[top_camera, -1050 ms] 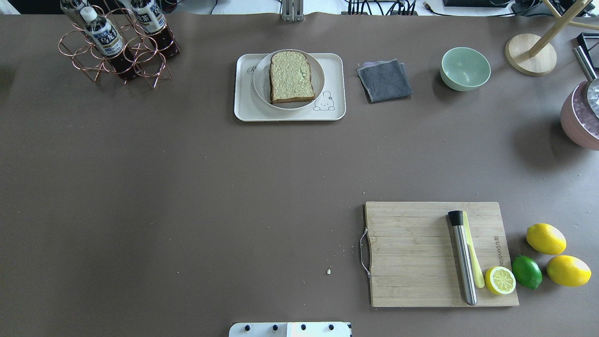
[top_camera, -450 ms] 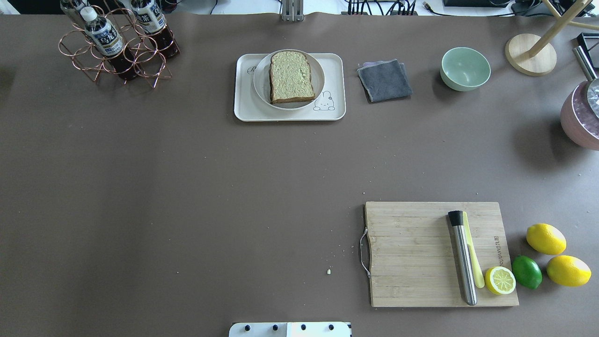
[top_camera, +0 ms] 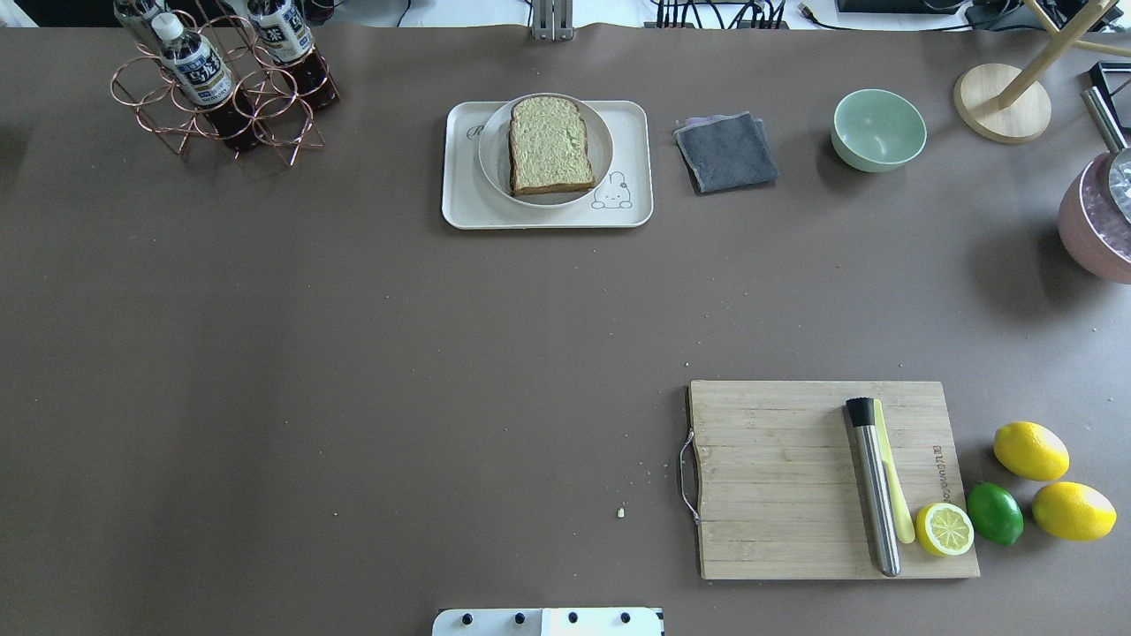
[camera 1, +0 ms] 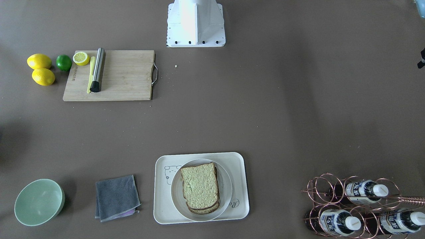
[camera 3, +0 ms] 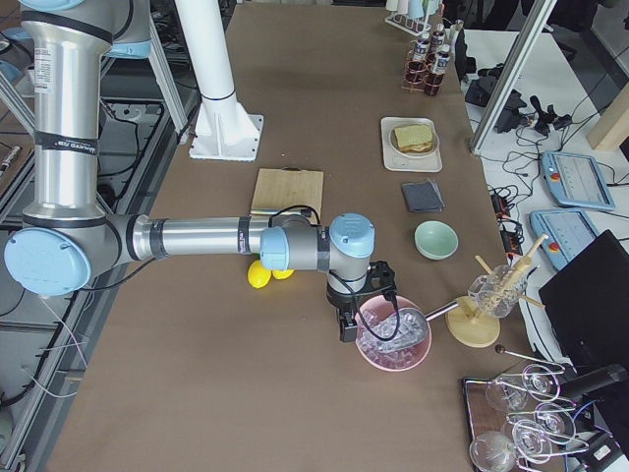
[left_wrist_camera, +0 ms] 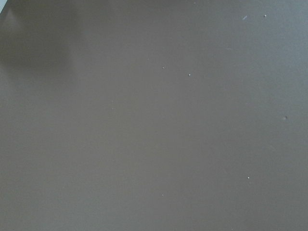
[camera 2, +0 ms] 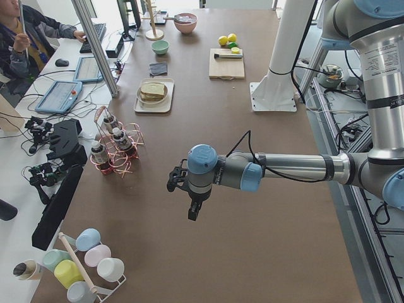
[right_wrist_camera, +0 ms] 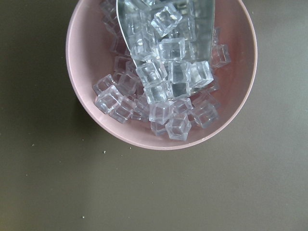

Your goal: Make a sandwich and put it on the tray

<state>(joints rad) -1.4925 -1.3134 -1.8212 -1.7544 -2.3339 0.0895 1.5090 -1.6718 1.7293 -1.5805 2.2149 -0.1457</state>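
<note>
Along the far edge of the counter, about midway between its ends, the sandwich sits on the round white plate, and the plate rests inside the tray. Across the last second of overhead pictures nothing there shifts: bread, plate and tray keep the same places. Both arms are well apart from it. The left gripper hangs above bare counter toward the left end, its wrist camera seeing only brown surface. The right gripper hovers by the pink bowl of ice cubes near the right end. Both grippers show only in the side views, and their jaws stand wide apart. With the slices stacked and the plate on the tray, the task looks finished, and the stillness suggests the arms have nothing left to do here.
</note>
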